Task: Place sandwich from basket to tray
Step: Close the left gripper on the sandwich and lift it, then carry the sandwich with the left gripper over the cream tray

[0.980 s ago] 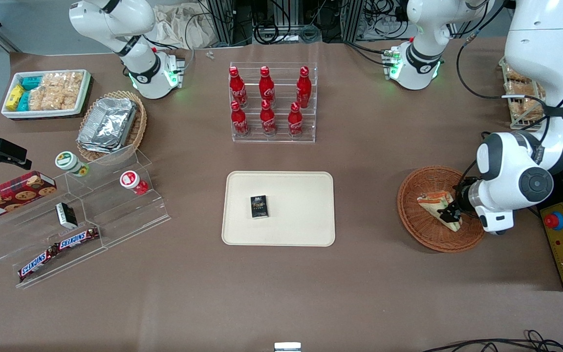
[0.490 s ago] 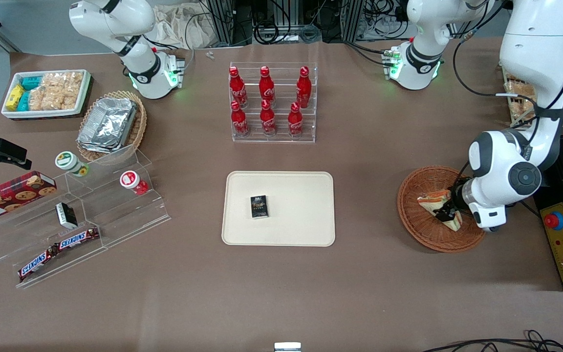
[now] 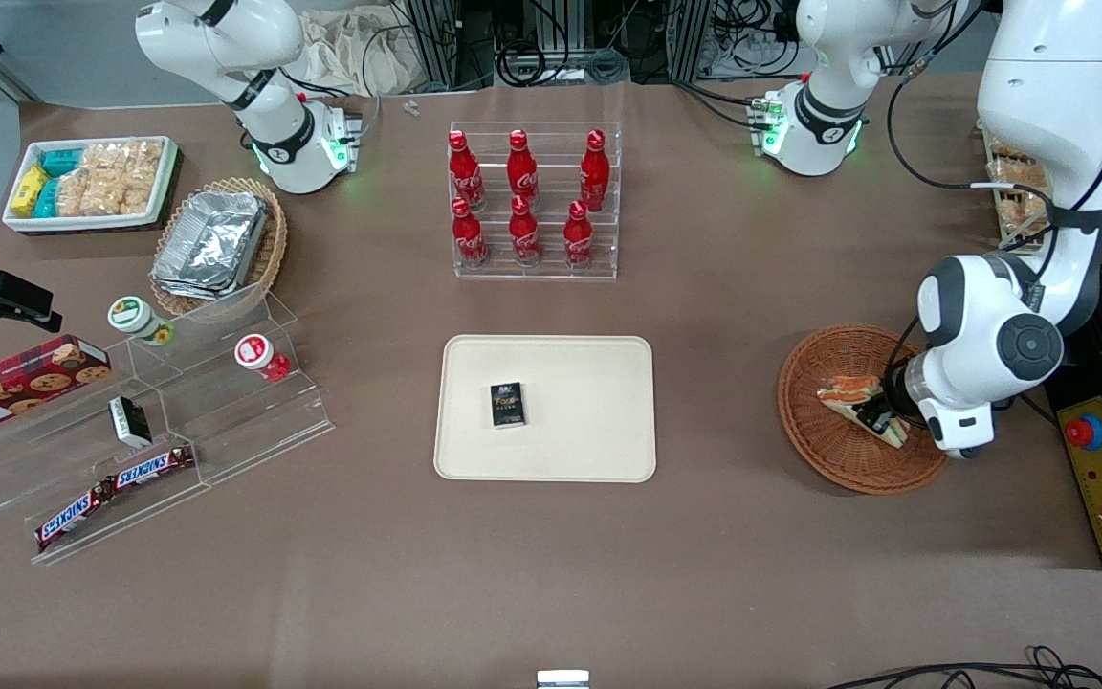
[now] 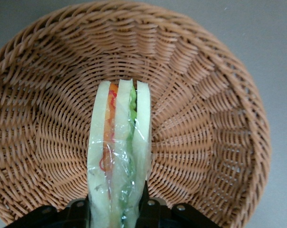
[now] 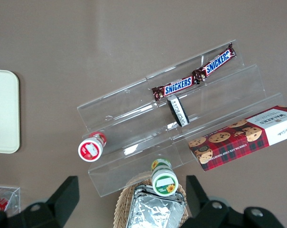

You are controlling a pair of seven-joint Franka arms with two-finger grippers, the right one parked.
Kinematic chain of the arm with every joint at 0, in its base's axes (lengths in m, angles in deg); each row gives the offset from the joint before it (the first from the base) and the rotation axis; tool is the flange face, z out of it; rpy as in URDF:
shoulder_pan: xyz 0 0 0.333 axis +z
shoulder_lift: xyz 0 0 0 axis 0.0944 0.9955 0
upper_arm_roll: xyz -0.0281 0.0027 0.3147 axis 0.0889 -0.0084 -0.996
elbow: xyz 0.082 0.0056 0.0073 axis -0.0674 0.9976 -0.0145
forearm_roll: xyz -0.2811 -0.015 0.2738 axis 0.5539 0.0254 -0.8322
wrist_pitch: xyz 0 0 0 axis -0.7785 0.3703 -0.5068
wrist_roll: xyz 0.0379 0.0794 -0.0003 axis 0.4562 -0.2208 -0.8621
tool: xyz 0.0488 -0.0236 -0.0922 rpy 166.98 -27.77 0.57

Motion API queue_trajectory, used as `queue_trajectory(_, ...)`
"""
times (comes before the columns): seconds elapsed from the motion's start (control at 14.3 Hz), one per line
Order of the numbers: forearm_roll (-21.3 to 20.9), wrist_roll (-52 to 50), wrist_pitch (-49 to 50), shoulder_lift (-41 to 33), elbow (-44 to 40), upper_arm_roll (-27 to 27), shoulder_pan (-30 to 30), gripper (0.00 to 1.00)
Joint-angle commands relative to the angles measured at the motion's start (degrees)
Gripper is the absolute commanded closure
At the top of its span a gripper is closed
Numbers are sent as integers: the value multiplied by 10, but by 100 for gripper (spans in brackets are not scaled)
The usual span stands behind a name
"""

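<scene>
The sandwich (image 3: 852,394), a wrapped wedge of pale bread with orange and green filling, stands on edge in the round reddish-brown wicker basket (image 3: 804,421) toward the working arm's end of the table. My left gripper (image 3: 881,417) is low inside the basket and shut on the sandwich. In the left wrist view the sandwich (image 4: 118,142) runs straight out from the gripper (image 4: 117,211), with a black finger pressed against each bread face, and the basket (image 4: 205,118) weave lies all around it. The beige tray (image 3: 589,431) lies at the table's middle.
A small black box (image 3: 507,404) lies on the tray. A clear rack of red cola bottles (image 3: 534,203) stands farther from the front camera than the tray. Clear stepped shelves with snacks (image 3: 168,421) and a foil-filled wicker basket (image 3: 218,244) sit toward the parked arm's end.
My wrist has dropped slightly lower over the basket. The sandwich sits in the basket much as before, but my left gripper has now closed on it.
</scene>
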State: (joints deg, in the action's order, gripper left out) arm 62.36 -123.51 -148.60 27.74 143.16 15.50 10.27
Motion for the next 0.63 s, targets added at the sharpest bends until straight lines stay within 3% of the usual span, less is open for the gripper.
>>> queue_trajectory(0.0, -2, -3, 78, -38, -33, 2, 0, 100)
queue_trajectory(0.35, -1, 64, 313, -54, -215, 29, -1, 100)
queue_trajectory(0.56, -33, 186, 359, -47, -280, 90, -10, 100)
